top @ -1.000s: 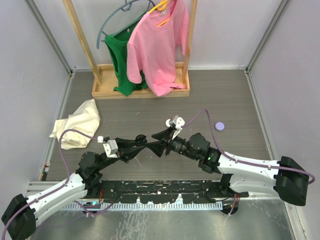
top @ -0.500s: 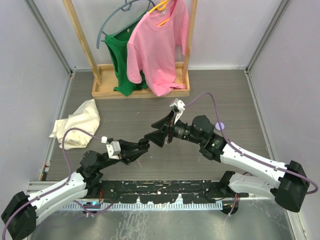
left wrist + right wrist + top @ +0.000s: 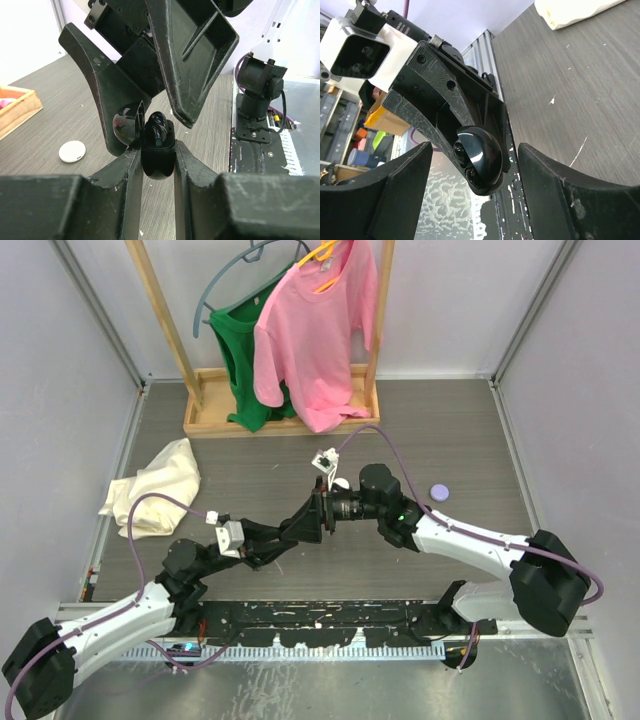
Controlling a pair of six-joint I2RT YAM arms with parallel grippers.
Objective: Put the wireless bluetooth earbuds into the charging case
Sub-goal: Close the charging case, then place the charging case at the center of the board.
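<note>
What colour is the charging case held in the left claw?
Glossy black; the charging case shows best in the left wrist view.

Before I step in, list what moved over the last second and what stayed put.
The right arm swung left, its elbow and wrist camera shifting left, while the open right gripper stayed close to the left gripper. The left gripper dipped slightly toward the bases; it holds the open black charging case. Nothing visibly taken or released. The lilac disc, cream cloth and clothes rack stayed put.
</note>
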